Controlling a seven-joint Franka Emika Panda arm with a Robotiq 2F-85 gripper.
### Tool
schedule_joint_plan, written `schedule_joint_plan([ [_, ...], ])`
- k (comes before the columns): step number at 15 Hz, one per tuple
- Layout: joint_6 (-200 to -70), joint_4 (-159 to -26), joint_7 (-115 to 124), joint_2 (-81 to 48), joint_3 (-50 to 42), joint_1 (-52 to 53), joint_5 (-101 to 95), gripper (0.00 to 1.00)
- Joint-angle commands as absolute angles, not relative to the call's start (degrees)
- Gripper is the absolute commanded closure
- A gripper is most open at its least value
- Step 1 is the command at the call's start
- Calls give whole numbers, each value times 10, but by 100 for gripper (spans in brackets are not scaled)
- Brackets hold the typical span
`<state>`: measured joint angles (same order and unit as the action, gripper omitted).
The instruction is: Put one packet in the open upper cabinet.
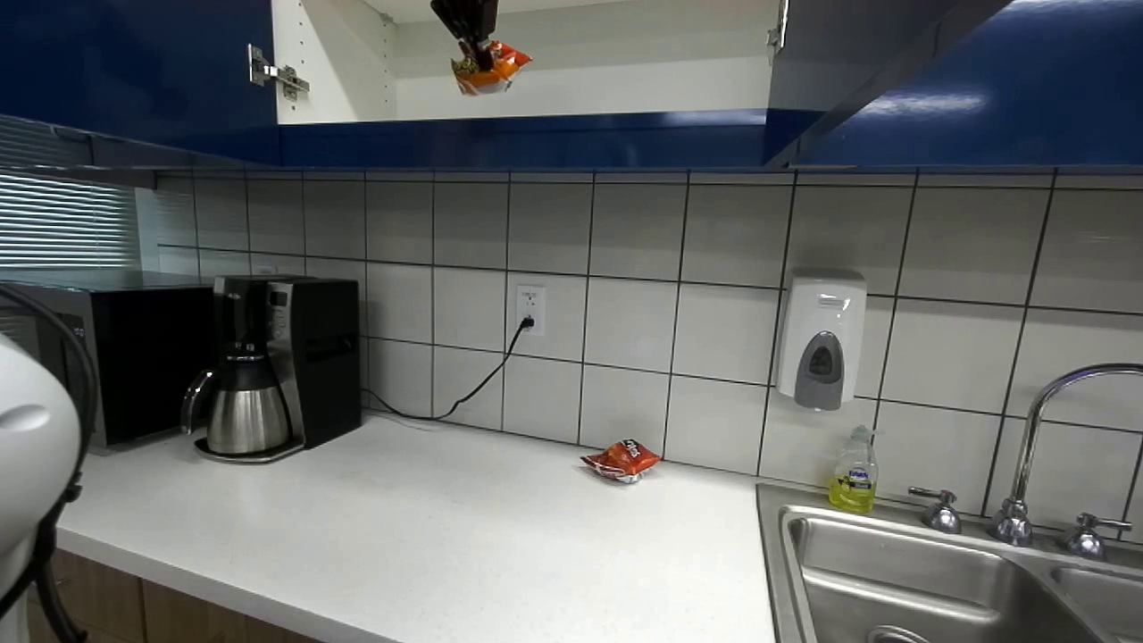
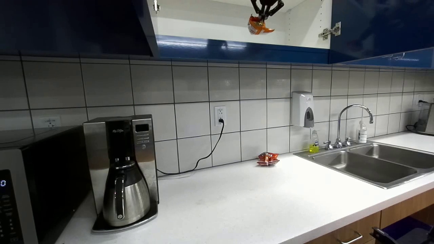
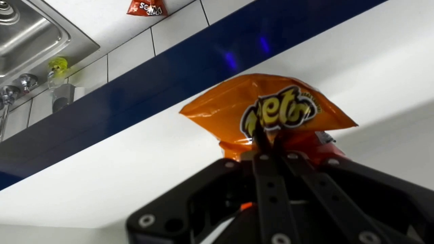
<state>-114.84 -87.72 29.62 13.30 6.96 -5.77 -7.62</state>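
The orange packet [image 3: 217,108] with yellow lettering hangs in my gripper [image 3: 267,139], which is shut on it in the wrist view. In both exterior views the packet [image 1: 489,82] [image 2: 257,28] shows in front of the white interior, with a gap above the blue trim. The gripper [image 1: 483,59] [image 2: 263,18] points down from the top edge of both exterior views. The open upper cabinet [image 1: 527,146] [image 2: 237,49] has its doors swung open. In the wrist view its blue edge trim [image 3: 118,103] runs diagonally, and the packet is over the white floor beyond it. How deep inside it is, I cannot tell exactly.
A redder packet [image 1: 622,462] [image 2: 268,158] [image 3: 147,7] lies on the counter by the tiled wall. A coffee maker [image 1: 326,357] and a microwave [image 2: 20,176] stand at one end. A soap dispenser [image 1: 821,339], a dish soap bottle [image 1: 854,482] and a sink [image 1: 893,572] are at the other.
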Motion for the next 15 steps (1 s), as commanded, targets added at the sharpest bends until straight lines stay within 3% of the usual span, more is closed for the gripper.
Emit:
schedule_joint_plan([
  [1,-1137,-818,322,82,71,-47,-101,100],
  [15,-1130,-731,318,-20,75,-17,-124,100],
])
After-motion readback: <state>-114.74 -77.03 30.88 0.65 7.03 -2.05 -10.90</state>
